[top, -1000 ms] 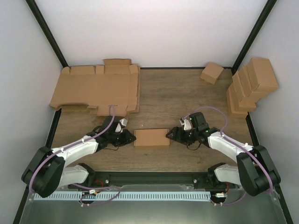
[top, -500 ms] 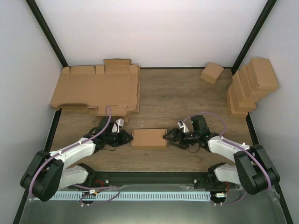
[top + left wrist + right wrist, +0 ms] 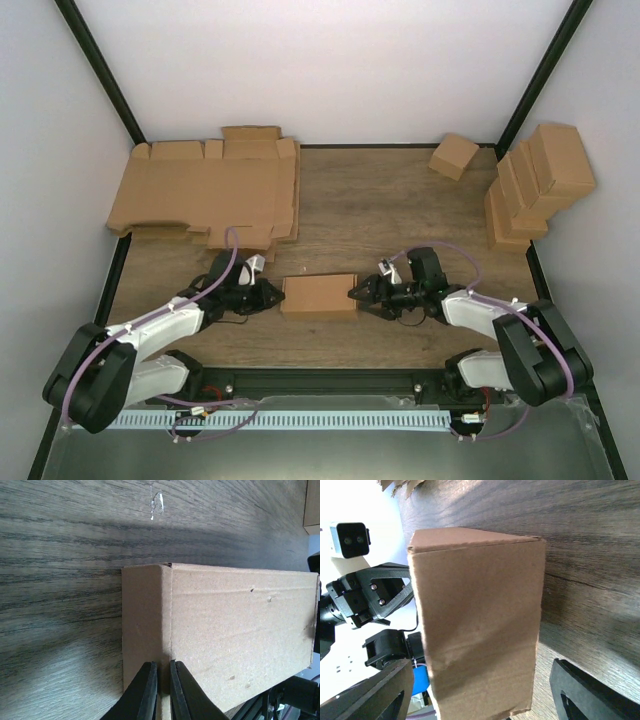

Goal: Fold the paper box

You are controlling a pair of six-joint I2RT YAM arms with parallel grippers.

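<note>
Since a second ago the right fingers have slid leftward up to the right end of the paper box. The box itself has shifted a little to the left, and the left fingers at its other end have drawn back leftward by about as much. We see the box lying closed on the wooden surface, near the front edge and between the two arms, its long side running left to right. From the left wrist we look at its top face and one end face. The left fingers are drawn almost together, with only a thin dark slit between them, and their tips sit at the edge where those two faces meet. We cannot tell whether they press on the cardboard. From the right wrist, the right fingers stand wide apart, one on each side of the box's near end, with a gap on both sides and nothing held. Flat cardboard sheets lie at the back left, a small carton at the back right, and stacked cartons against the right wall
</note>
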